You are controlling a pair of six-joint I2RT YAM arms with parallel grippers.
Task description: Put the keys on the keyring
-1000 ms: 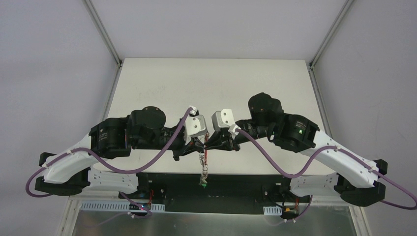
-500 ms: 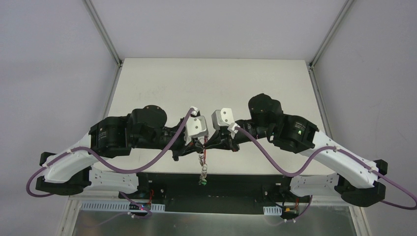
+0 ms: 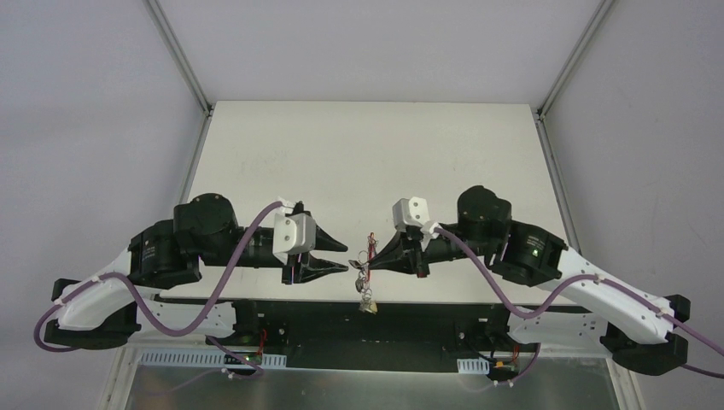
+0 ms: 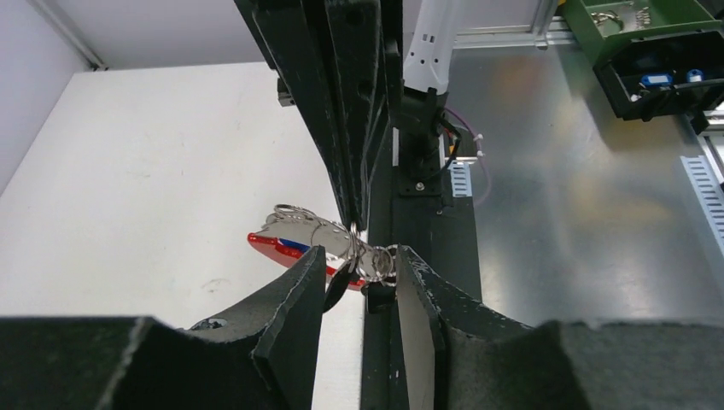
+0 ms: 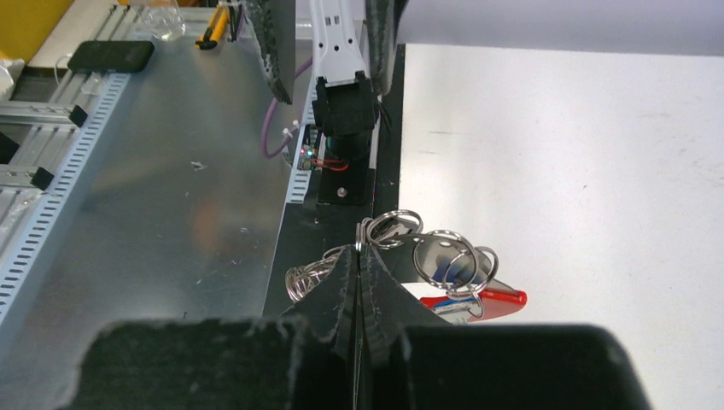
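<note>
The keyring, a cluster of thin silvery loops with a curved red section, hangs in the air above the table's near edge. My right gripper is shut on one of its loops. Seen from above, the right gripper points left with the keyring at its tip and keys dangling below. My left gripper is open, its fingertips just short of the rings and two black-headed keys, with a gap on the left side. From above, the left gripper points right.
The white table stretches behind the arms. Below the keyring runs the black base rail, with a metal floor beyond it. A green box sits at the far right of the left wrist view.
The left gripper has opened and drawn back to the left. The right arm has shifted right and lower, shut on the keyring. The two wrists now stand farther apart.
</note>
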